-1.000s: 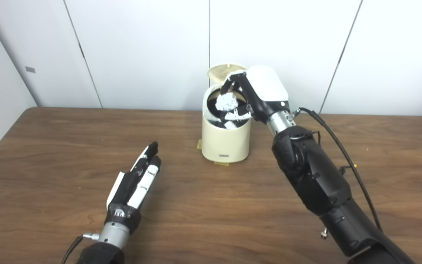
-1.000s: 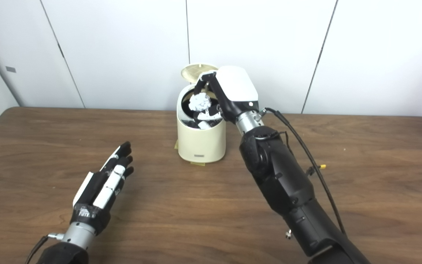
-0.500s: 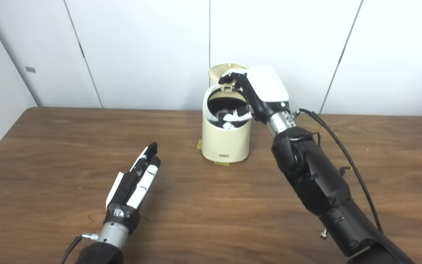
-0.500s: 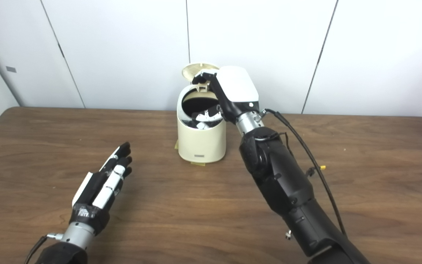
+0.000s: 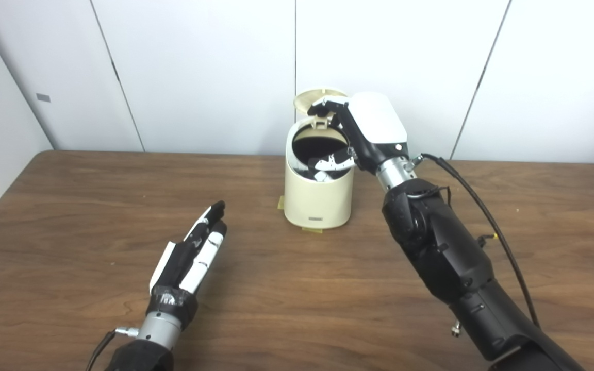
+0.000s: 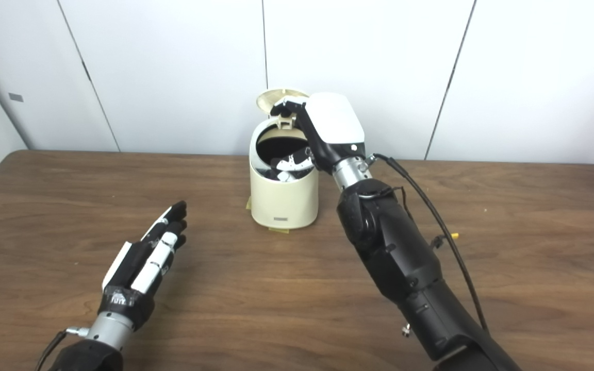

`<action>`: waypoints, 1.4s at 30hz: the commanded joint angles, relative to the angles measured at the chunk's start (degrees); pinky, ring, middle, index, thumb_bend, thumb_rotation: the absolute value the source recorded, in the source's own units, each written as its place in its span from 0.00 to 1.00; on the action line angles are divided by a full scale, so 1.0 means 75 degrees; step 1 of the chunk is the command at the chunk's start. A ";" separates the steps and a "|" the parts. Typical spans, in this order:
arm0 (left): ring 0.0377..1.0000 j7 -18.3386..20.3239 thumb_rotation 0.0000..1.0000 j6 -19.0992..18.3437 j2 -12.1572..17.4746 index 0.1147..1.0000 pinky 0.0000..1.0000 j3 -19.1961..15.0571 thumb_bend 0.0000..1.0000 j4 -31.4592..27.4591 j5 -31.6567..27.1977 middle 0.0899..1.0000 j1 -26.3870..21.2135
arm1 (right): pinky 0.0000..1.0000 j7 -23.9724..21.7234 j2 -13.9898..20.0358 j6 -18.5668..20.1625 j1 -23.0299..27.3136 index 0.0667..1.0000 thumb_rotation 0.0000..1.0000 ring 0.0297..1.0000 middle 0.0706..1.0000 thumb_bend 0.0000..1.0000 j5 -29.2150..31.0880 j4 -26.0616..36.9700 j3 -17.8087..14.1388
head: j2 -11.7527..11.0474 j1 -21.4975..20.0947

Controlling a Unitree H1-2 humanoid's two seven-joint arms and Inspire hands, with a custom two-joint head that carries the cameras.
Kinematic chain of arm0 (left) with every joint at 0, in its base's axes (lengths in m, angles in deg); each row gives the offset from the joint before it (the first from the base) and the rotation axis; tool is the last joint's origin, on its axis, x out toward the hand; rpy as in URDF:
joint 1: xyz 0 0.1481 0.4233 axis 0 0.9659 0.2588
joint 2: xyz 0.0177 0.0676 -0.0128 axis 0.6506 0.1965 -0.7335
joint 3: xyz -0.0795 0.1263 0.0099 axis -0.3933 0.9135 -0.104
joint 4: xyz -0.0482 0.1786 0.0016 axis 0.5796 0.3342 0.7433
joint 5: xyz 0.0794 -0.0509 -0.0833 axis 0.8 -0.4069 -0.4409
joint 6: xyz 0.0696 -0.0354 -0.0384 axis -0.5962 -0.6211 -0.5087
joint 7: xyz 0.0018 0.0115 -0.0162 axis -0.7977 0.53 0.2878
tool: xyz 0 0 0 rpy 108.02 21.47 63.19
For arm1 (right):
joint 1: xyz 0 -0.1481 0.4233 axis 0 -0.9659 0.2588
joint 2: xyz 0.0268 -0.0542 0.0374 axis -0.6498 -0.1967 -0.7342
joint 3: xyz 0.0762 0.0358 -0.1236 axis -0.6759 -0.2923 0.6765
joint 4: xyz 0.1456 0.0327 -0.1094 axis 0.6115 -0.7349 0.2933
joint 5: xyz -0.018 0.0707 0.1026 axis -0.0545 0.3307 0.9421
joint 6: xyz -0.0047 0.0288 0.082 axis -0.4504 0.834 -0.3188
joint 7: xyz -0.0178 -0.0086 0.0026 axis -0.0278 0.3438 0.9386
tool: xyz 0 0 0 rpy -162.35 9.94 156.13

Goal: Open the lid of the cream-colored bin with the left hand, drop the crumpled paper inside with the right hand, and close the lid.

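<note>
The cream-colored bin [image 5: 317, 198] stands at the back middle of the wooden table, its round lid [image 5: 320, 100] tipped up behind the dark mouth. My right hand [image 5: 361, 129] hovers over the bin's right rim, open, with its fingers spread across the mouth and its upper fingertips near the raised lid. No crumpled paper shows in the hand, and the dark inside of the bin hides whatever lies there. My left hand [image 5: 194, 255] hovers open above the table, well to the left and in front of the bin.
White wall panels [image 5: 199, 72] rise just behind the bin. A black cable [image 5: 488, 221] trails along my right forearm over the table [image 5: 70, 206]. Small yellow tape pieces [image 5: 312, 230] lie at the bin's base.
The white crumpled paper that my right hand held over the bin's mouth has gone from view, and the hand's fingers have spread apart. My left hand has stayed put.
</note>
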 commanded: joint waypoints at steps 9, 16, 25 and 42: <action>1.00 -0.0011 0.67 0.0166 -0.0012 1.00 1.00 0.0071 0.46 -0.0184 0.0017 1.00 -0.0209 | 0.32 0.0665 0.0019 -0.0928 0.0193 0.47 0.00 0.37 0.47 0.50 0.0794 0.0304 -0.0473 | 0.0035 -0.0016; 1.00 -0.0005 0.67 0.0316 -0.0022 1.00 1.00 0.0071 0.47 -0.0018 -0.0014 1.00 -0.0231 | 0.34 0.0916 -0.0038 -0.1139 0.0059 0.47 0.00 0.36 0.47 0.50 0.1033 0.0463 -0.0667 | 0.0019 -0.0038; 1.00 -0.0137 0.61 0.0114 -0.0228 0.98 0.99 -0.0162 0.49 0.0196 -0.0298 1.00 -0.0508 | 0.32 0.0402 0.0062 -0.0777 -0.0476 0.48 0.00 0.37 0.47 0.50 0.1822 0.1418 -0.1254 | 0.0016 -0.0010; 1.00 -0.0807 0.69 -0.0206 -0.0348 1.00 0.96 -0.0839 0.42 0.2179 -0.0474 1.00 -0.3248 | 0.69 -0.1820 0.0154 0.0719 -0.2578 0.84 0.52 0.81 0.86 0.60 0.5195 0.2460 -0.2681 | 0.0020 -0.0323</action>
